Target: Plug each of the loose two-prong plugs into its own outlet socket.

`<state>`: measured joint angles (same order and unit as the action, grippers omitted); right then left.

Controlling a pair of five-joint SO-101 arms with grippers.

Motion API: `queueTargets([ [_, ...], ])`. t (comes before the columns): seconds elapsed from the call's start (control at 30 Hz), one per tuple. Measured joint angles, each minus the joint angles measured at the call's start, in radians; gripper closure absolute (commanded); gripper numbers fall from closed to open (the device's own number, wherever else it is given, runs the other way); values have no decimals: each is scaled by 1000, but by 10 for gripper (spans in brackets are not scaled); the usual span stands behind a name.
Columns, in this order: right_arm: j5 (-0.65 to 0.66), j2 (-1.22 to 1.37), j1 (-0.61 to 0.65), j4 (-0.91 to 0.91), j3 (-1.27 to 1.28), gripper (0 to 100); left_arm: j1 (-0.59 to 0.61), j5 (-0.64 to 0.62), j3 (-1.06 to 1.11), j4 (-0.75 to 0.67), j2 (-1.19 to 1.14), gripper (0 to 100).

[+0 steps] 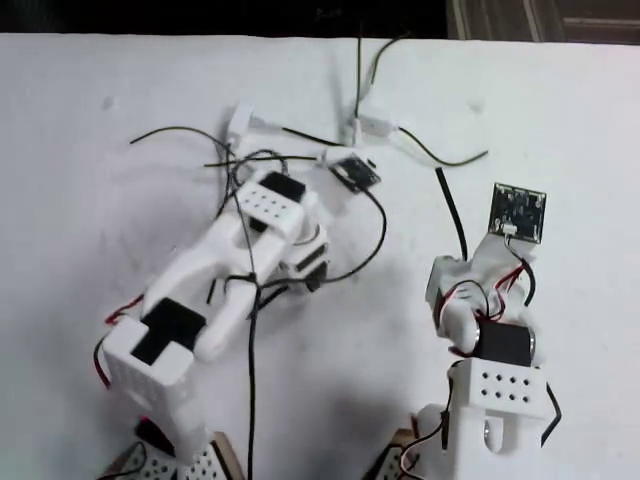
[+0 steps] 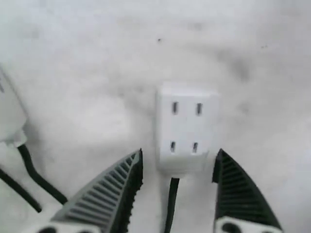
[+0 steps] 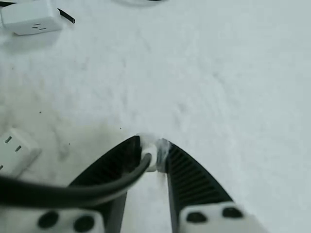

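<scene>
Two grippers are engaged. The left gripper (image 2: 180, 155) stands spread wide, flanking a socket (image 2: 187, 128). The right gripper (image 3: 151, 142) clamps a plug (image 3: 156, 150) with its cord (image 3: 73, 191).

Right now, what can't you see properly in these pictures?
Right wrist view: prongs of the plug, pinched inside the right tool.
Left wrist view: cord of the outlet socket, cut off by the edge.
Right wrist view: a second socket, half cut off at the edge.

White table (image 1: 80, 150), dark background (image 1: 200, 15) past its far edge, brown wooden panelling (image 1: 540, 18) far right.
</scene>
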<state>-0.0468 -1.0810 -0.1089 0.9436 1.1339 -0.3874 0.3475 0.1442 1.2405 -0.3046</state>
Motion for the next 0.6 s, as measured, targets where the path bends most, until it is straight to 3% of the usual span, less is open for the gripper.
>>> queueTargets([
  [0.13, 0, 0, 0, 0, 0, 981, 8, 12, -35, 60, 0, 732],
  [0.33, 5, 0, 0, 0, 0, 980, 32, 157, -80, 158, 0, 761],
  [0.6, 152, 0, 101, 0, -8, 980, 143, 180, -149, 305, 140, 806],
])
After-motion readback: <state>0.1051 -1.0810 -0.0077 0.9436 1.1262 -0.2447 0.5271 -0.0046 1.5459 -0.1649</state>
